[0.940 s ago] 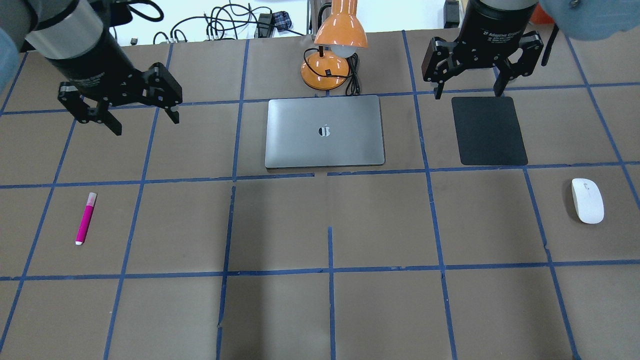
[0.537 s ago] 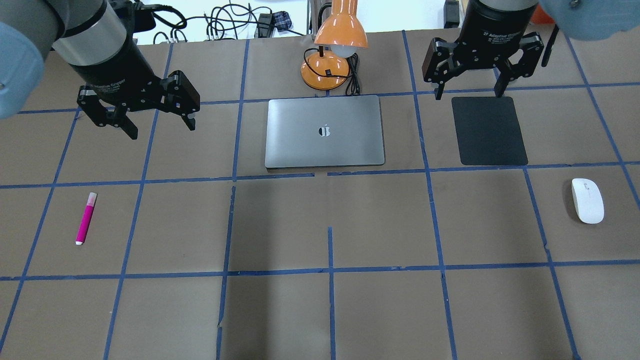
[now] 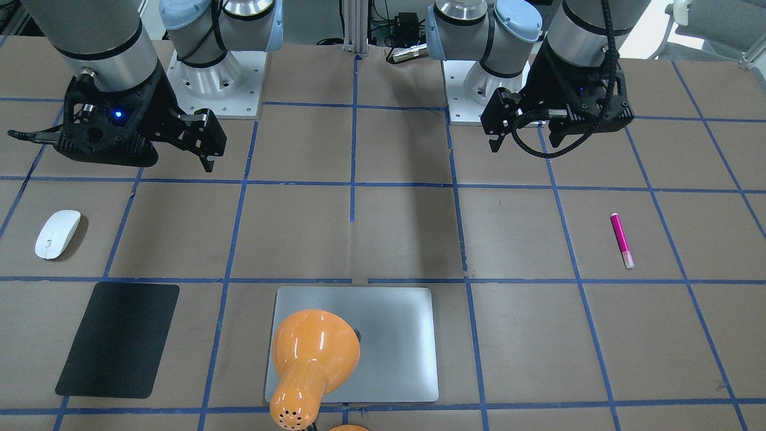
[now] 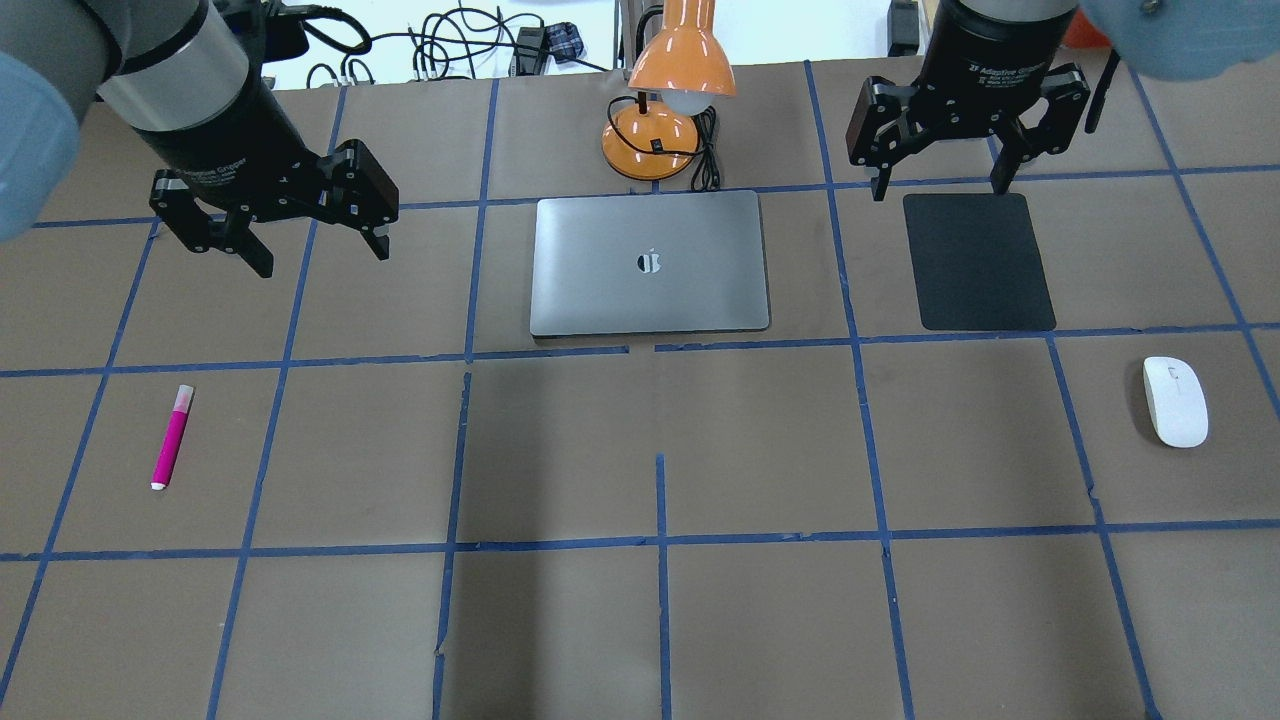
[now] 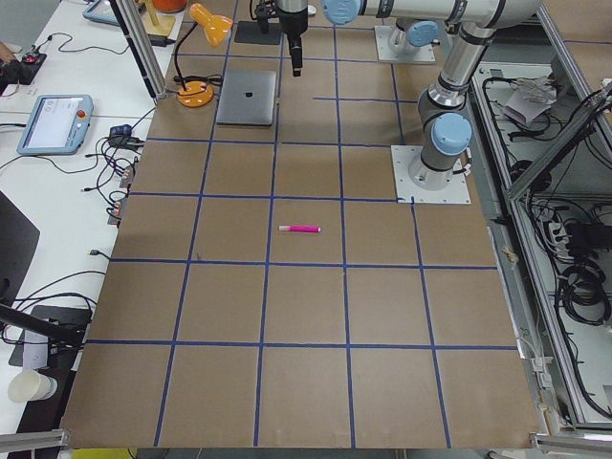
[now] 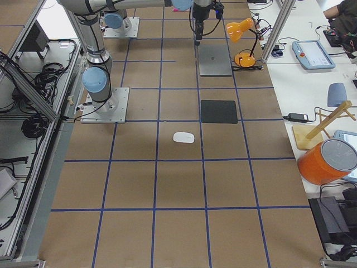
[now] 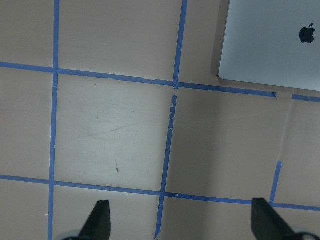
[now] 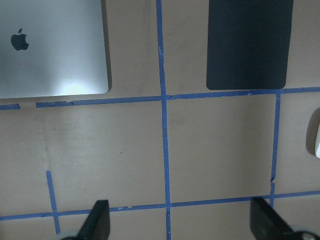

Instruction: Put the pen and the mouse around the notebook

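Status: left pincer [image 4: 322,255] is hanging released and empty above the worktop [image 4: 760,450], left of the notebook [image 4: 650,262]. Right pincer [image 4: 940,185] is likewise released and empty, hovering over the bare worktop on the robot's side of the black pad [image 4: 978,262].

Pen [image 4: 171,437] is lying flat on the robot's left, well apart from the notebook and nearer the robot, pale cap pointing away from it. Mouse [image 4: 1175,401] is sitting far right, past the pad.

Step looks like reach-to-grasp, not yet begun.

- **Pen:** left arm should be coming down over the pen's middle, jaws turned across its slim body and going low. It is thin and may be rolling.
- **Mouse:** right arm should be straddling the mouse's narrow width, since the smooth shell may be slipping.
- **Placing:** lamp [image 4: 665,100] is crowding the notebook's far edge, so the sides are looking safer.
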`<state>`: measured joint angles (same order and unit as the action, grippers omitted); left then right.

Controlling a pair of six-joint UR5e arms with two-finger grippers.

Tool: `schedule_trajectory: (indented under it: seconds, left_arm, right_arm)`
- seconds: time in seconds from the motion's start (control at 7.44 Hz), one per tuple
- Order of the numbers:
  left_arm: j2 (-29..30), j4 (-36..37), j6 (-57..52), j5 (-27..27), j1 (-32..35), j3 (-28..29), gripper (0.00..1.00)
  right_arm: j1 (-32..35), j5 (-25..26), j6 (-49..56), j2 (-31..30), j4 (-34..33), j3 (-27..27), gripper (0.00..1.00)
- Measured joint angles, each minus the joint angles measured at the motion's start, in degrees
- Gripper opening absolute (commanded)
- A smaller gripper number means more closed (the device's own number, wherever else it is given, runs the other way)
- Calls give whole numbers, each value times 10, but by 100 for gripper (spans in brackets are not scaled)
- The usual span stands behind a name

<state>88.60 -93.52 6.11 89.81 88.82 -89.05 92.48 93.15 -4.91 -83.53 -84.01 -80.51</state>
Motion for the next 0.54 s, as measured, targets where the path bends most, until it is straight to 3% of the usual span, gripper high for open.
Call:
schedule_trajectory:
  seconds: [0.27, 0.54]
  left_arm:
    - [-1, -3, -7, 10, -23, -3, 100]
    - [9, 6, -72, 50, -81, -34, 100]
  right_arm:
    - [-4, 0, 12, 2, -1, -1, 100]
    - [-68, -4, 109, 35, -46, -24, 100]
